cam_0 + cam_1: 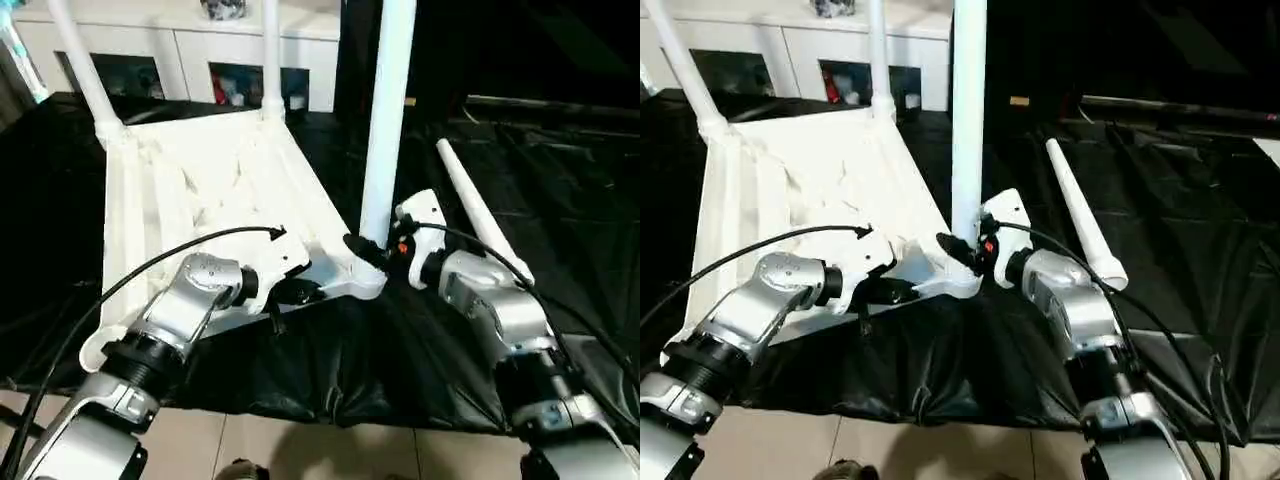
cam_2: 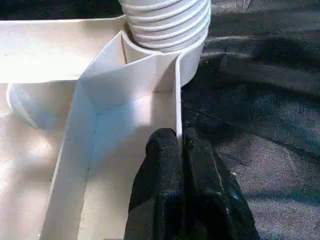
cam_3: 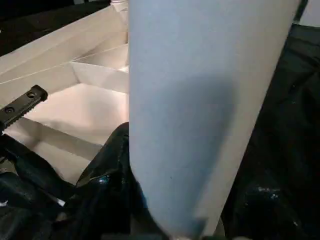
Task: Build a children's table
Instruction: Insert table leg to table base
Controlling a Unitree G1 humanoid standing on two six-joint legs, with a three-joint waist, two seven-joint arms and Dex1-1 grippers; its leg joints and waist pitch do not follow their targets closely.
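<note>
The white table top (image 1: 200, 190) lies underside up on the black cloth. Two legs (image 1: 85, 70) (image 1: 271, 55) stand in its far corner sockets. A third leg (image 1: 385, 120) stands upright in the near right corner socket (image 1: 360, 280); its threaded end (image 2: 167, 20) sits in the socket. My right gripper (image 1: 372, 252) is shut on this leg near its base, one black finger (image 3: 107, 170) against the tube (image 3: 200, 100). My left gripper (image 2: 180, 150) is shut on the top's thin rim wall (image 2: 176, 100) just beside that socket. The fourth leg (image 1: 480, 215) lies loose on the cloth to the right.
The black-draped table (image 1: 330, 360) ends at a front edge close to me, with floor tiles (image 1: 300, 450) below. A white cabinet (image 1: 180, 50) stands behind the table. Black cables arch over both forearms.
</note>
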